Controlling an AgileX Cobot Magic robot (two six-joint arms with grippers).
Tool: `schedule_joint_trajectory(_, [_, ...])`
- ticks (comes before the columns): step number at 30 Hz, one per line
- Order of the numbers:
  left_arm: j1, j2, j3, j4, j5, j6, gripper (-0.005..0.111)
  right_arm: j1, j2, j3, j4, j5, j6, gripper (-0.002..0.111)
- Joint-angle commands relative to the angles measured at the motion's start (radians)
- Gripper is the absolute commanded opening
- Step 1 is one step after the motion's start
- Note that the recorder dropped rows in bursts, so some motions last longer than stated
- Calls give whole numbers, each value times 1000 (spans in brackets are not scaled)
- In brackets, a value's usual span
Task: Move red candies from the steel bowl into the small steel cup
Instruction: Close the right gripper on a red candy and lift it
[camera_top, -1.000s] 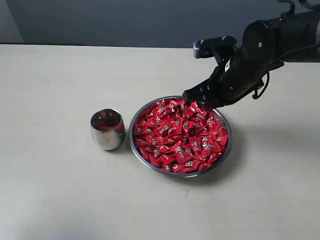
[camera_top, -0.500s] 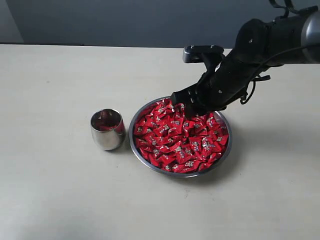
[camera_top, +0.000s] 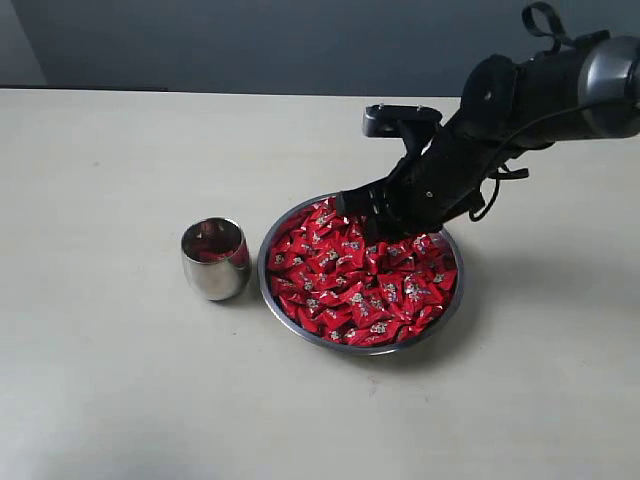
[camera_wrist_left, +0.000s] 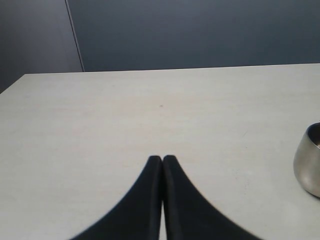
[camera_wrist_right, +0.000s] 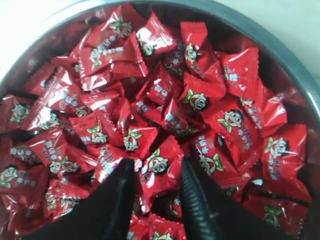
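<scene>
- The red candies are nearly all in the bowl, heaped close to its rim, so most of the job is left to do.
- The cup stands upright just beside the bowl, on the side away from the working arm. There is red inside it, but I cannot tell whether that is a few candies or only a reflection.
- The right gripper is down on the pile at the far side of the bowl. Its jaws are apart with one candy between them, and no candy is lifted.
- I judge this to be the start of a pick, with the close, lift and carry to the cup not yet done.
- The left gripper hangs over bare table, its jaws pressed together on nothing, with the cup off to one side.
</scene>
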Motion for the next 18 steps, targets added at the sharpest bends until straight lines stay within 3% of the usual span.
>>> schedule_joint_trajectory(1, [-2,-4,4,1,-2,-3,0,-6,6,-5,11,-16,-6,31])
schedule_joint_trajectory(12, [-2,-4,4,1,-2,-3,0,-6,7,-5,-31,-25,-4,31])
schedule_joint_trajectory(18, [-2,-4,4,1,-2,-3,0,-6,7,-5,-148,-26,82,31])
